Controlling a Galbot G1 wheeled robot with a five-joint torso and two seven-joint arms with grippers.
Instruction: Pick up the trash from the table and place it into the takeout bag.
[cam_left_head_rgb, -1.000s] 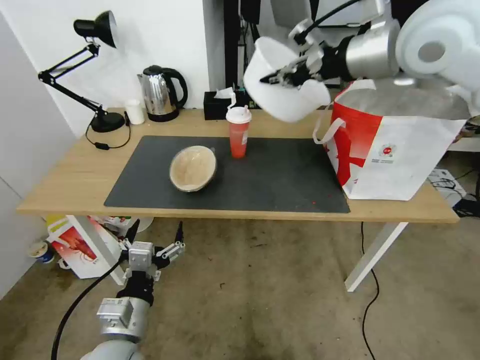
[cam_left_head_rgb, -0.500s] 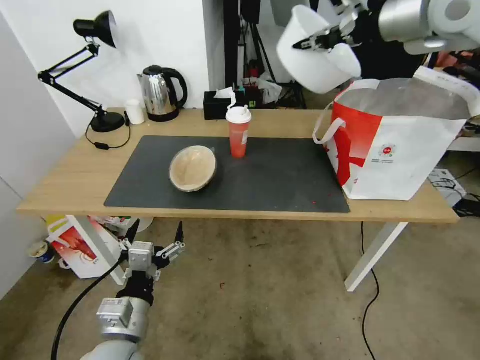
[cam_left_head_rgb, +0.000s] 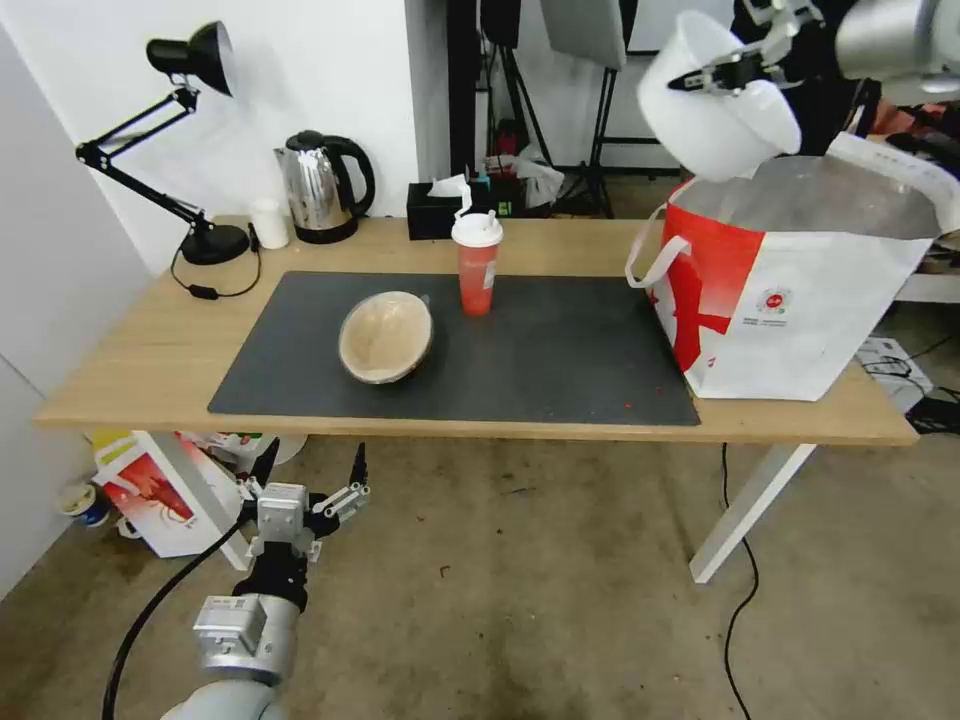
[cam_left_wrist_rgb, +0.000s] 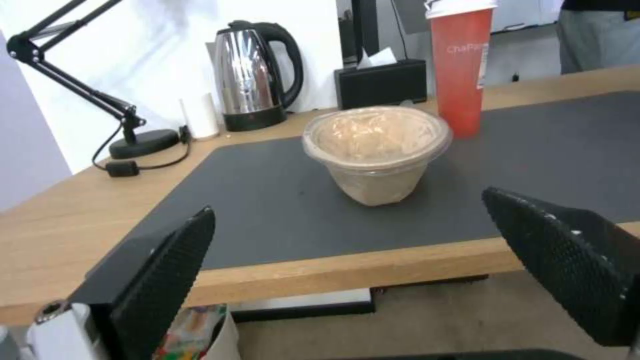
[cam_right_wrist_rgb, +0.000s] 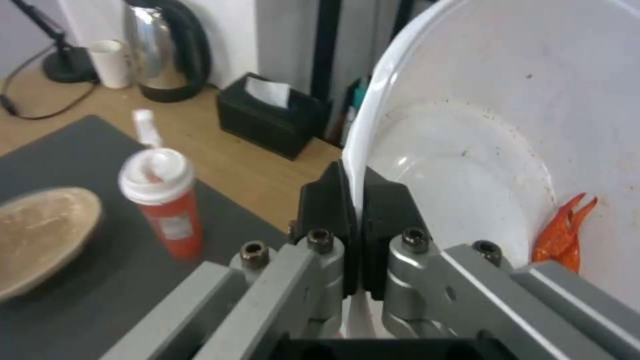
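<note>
Right gripper: the right gripper (cam_left_head_rgb: 722, 75) is pinching the rim of the white round bowl (cam_left_head_rgb: 718, 108), its black pads clenched either side of the thin wall, carrying it in the air above the far-left corner of the takeout bag (cam_left_head_rgb: 800, 290).

Left gripper: the left gripper (cam_left_head_rgb: 305, 492) is hanging released below the desk's front edge, fingers spread wide, idle.

Takeout bag: it is standing open at the right end of the desk (cam_left_head_rgb: 150, 360), silvery lining showing.

Remaining trash: the red cup (cam_left_head_rgb: 477, 263) with white lid is standing near the back edge of the dark grey mat (cam_left_head_rgb: 560, 360); the shallow beige bowl (cam_left_head_rgb: 386, 336) is sitting just in front and left of it, upright.

Risk: the bowl is tilting in a one-sided rim pinch; it may well slip, or strike the bag's upright edge and land outside. Crayfish scraps could spill onto the desk.

Right wrist view: it is showing a red crayfish claw (cam_right_wrist_rgb: 565, 231) clinging inside the bowl, hidden from the head camera.

Left wrist view: it is showing the beige bowl's clear film cover, which the head camera misses.
</note>
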